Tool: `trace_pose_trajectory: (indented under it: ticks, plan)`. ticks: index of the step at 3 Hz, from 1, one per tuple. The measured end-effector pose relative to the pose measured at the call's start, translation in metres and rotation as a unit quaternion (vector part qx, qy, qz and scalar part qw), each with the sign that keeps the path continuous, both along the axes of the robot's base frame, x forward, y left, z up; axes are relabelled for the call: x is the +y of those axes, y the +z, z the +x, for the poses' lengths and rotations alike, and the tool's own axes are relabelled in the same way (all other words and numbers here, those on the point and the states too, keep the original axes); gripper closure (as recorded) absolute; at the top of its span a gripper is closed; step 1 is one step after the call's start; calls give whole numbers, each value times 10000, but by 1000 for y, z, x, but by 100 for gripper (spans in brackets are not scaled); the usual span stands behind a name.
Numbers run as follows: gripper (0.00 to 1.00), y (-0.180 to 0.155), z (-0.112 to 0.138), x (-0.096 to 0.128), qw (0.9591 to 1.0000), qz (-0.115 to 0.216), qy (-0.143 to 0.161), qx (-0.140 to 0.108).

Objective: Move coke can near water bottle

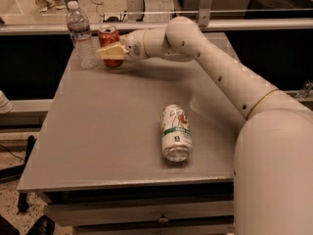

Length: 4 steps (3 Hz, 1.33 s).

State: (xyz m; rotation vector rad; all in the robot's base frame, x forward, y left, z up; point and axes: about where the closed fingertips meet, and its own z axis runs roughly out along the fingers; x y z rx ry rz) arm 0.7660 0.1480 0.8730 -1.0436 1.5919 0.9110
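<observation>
The red coke can [108,35] stands upright at the far left of the grey table [112,126]. It is just right of the clear water bottle [80,37], which has a white cap, with a small gap between them. My gripper [112,52] reaches in from the right and is opening around the coke can, with one pale finger [110,51] across its front. The can's base is at the table top. The far finger is hidden behind the can.
A white and green can [176,132] lies on its side in the middle right of the table. My arm [215,67] spans the back right of the table. A rail [161,24] runs behind the table's far edge.
</observation>
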Motion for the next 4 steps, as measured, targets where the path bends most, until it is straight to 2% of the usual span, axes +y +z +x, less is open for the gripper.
trace_pose_trajectory:
  ticks: [1,2,3,4]
  plan:
    - [0,-2,-6,-2,10000,70,45,51]
    - [0,-1,-11,-10,9999,131,62,45]
    - [0,7,-11,-49,9996,-5,-151,-226]
    - [0,30,-3,-113,9953,-194,-450,-829]
